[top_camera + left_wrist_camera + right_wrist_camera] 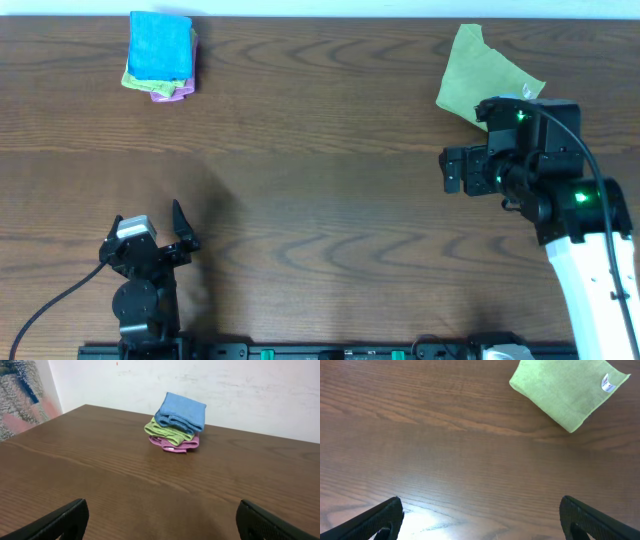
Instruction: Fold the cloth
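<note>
We find the cloth (160, 44) at about eleven o'clock on the table (320, 200) in the overhead view, folded into a compact pad and resting on top of a small stack. Directly beneath it lies a lime-green cloth (167, 432), and under that a purple cloth (182, 445), whose edges show past the blue at the stack's lower side. In the left wrist view the stack sits near the table's far edge, in front of a pale wall (200, 380). The left gripper (150, 218) stands at about eight o'clock, well apart from the stack. Its jaws are spread wide with nothing between them, and its dark fingers (55, 522) frame bare wood. The right gripper (452, 170) is at about three o'clock, jaws likewise spread and holding nothing. A second lime-green cloth (485, 75) lies at about one o'clock, partly hidden by the right arm in the overhead view. In the right wrist view it lies flat and carries a white tag (606, 382) at one corner. It touches neither gripper.
</note>
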Available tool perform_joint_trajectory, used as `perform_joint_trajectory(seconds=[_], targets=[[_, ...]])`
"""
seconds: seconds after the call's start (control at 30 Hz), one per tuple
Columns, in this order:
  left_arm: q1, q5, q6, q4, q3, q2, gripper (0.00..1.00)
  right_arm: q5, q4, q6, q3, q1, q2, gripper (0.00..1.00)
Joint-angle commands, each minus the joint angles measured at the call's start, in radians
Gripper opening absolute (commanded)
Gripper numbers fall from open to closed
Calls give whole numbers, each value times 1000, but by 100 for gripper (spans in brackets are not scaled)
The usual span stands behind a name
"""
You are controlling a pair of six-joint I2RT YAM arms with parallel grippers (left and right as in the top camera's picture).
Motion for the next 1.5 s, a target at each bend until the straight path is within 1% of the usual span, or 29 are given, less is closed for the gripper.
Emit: perform_joint_trajectory(seconds=[0.0,0.37,0.47,0.53,0.63,0.73,0.8,0.97,1.13,1.3,1.47], targets=[[6,-24,15,-8,-36,-4,95,5,1,6,1,-6,-10,99],[6,-24,15,-8,-36,-4,95,8,0,4,1,-6,-10,99],[6,-24,15,-8,-36,-4,95,61,-6,-28,0,-6,-37,99],[6,-24,15,-8,-36,-4,95,61,60,-49,-19,-6,-97,99],[6,-24,15,-8,-36,-4,95,61,210,-85,-91,-6,-218,99],[6,-24,15,-8,-36,-4,96,61,340,-151,-211,-6,-361,99],[6,-24,15,-8,-36,-4,95,62,387,-179,-312,-6,-484,99],[6,-24,15,-8,-36,-4,95,66,424,-189,-544,-9,-759,99],[6,-24,15,-8,-36,-4,95,63,452,-184,-697,-9,-933,99],[6,-24,15,-8,-36,-4,95,57,502,-185,-792,-8,-1007,99],[6,-24,15,-8,-36,-4,95,58,503,-185,-852,-8,-1059,99]])
